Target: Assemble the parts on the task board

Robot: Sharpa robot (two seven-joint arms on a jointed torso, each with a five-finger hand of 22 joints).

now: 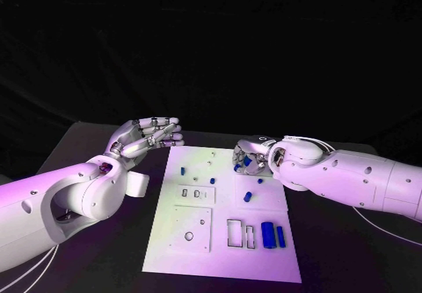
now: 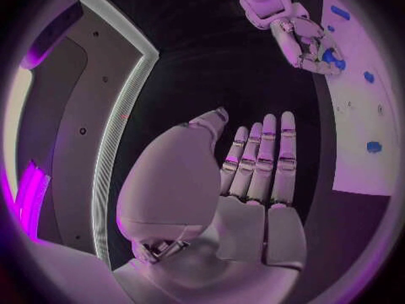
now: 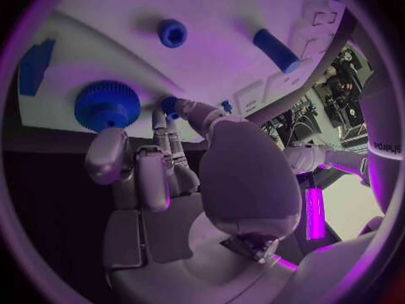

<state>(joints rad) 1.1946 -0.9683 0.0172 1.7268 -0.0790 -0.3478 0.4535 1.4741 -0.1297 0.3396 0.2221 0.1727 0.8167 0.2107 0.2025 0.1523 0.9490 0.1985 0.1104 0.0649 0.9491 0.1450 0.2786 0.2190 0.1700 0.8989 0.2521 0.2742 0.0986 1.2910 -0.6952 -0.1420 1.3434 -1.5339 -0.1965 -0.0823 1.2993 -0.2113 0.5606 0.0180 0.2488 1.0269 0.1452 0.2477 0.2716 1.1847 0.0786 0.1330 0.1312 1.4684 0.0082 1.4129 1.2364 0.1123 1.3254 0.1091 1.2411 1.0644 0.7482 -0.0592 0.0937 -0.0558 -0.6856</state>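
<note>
We judge assembly barely begun: our right robot hand (image 1: 253, 160) pinches a small blue part (image 3: 169, 105) over the task board (image 1: 224, 256); left robot hand (image 1: 145, 139) spread, empty.

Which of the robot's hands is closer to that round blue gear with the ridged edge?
The right hand. Its fingers reach right beside the blue gear on the task board. The left hand hovers off the board's far left corner, holding nothing.
</note>
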